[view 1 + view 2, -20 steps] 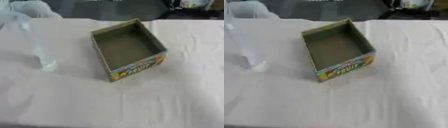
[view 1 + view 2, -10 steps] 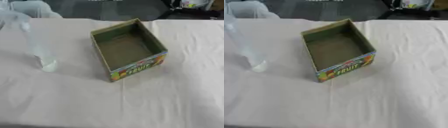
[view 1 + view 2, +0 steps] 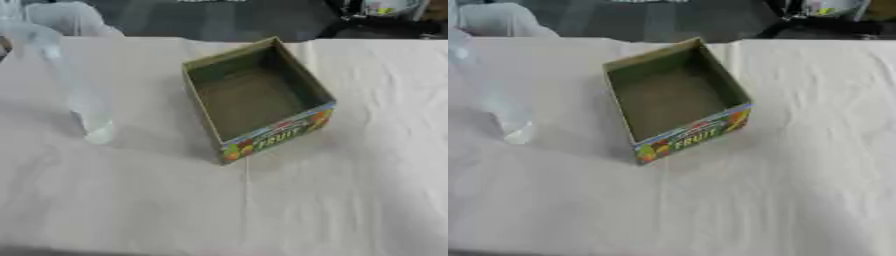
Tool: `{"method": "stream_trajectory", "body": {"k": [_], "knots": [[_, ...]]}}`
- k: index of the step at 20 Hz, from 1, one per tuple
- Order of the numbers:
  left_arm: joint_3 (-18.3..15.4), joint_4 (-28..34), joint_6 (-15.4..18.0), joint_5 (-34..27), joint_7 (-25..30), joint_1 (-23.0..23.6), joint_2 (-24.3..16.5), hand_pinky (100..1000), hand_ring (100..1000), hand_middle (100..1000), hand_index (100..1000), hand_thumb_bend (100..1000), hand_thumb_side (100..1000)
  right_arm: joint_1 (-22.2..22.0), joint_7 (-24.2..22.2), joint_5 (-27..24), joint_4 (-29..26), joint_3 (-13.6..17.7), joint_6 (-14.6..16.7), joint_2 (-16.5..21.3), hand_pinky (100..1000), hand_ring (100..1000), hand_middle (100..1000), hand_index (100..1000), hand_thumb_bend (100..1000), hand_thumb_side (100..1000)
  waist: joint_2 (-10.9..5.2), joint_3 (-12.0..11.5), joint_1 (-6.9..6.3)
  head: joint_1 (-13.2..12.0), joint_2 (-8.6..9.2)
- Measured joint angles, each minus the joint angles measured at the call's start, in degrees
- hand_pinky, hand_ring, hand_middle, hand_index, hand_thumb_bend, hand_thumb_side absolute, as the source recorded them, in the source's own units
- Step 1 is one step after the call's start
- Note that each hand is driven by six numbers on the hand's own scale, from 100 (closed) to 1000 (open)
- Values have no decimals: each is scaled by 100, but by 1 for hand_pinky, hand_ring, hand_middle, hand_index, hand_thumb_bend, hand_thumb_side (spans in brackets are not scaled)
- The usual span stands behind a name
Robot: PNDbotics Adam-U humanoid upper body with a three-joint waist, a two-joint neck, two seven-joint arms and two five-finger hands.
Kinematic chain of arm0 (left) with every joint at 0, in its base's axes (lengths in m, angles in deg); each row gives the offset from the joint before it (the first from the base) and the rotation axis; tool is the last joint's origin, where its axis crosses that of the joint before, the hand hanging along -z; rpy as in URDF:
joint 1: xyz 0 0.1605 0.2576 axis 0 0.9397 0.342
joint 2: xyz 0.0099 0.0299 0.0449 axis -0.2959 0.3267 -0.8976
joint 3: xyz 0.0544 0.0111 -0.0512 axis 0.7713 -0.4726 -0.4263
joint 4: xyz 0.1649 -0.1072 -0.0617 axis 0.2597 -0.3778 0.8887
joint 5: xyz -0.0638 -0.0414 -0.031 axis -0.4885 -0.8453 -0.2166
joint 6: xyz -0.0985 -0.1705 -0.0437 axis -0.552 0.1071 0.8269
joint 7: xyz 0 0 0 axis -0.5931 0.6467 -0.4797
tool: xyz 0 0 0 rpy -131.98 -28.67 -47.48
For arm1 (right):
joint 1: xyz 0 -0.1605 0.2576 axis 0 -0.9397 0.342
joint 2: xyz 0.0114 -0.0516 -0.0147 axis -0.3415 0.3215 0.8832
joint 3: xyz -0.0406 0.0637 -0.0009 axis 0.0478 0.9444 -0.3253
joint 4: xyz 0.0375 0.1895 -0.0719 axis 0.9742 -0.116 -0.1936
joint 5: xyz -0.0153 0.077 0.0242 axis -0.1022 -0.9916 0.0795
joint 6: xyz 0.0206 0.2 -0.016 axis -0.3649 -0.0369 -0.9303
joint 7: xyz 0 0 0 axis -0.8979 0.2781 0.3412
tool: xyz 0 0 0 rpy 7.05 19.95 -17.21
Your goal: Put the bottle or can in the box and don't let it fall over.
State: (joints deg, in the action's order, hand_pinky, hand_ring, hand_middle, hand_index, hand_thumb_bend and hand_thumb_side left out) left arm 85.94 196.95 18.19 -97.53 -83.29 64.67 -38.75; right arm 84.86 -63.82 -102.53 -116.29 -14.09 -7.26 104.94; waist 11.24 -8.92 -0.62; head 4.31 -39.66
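One open cardboard box (image 3: 258, 102) sits on one white tablecloth (image 3: 332, 200). To the left of the box there is one clear plastic bottle (image 3: 87, 105). Beyond the box, at the far left corner, lies one pale bag (image 3: 66, 17).

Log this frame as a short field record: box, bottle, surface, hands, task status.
box: open cardboard box with FRUIT printed on its near side, upright, nothing visible inside
bottle: clear plastic bottle, blurred, left of the box and apart from it; whether it stands on the cloth or is lifted cannot be told
surface: table under a white cloth
hands: neither robot hand in view
task status: bottle not yet in the box
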Motion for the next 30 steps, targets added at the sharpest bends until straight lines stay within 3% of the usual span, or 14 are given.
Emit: {"method": "stream_trajectory", "body": {"k": [6,12,16,30], "knots": [[147,0,3,-1363,71,-44,-1,362,415,375,1000,708,675,0,-2,0,0,-1,-2,0,800,892,1000,968,100,744,0,12,-3,-16,0],[235,0,-195,-2469,-64,-72,0,288,288,284,1000,677,696,0,-3,0,0,-1,-3,0,800,892,1000,967,100,743,0,25,-3,-20,-1],[268,0,-293,-3063,-44,-129,0,272,254,260,1000,677,699,0,-4,0,0,-1,-3,0,800,892,1000,967,100,742,0,25,-2,-23,-1],[353,0,-648,-3311,-260,-320,0,210,176,212,1000,681,712,3,-19,0,0,-33,10,0,801,892,1000,967,100,740,0,23,1,-138,0]]}}
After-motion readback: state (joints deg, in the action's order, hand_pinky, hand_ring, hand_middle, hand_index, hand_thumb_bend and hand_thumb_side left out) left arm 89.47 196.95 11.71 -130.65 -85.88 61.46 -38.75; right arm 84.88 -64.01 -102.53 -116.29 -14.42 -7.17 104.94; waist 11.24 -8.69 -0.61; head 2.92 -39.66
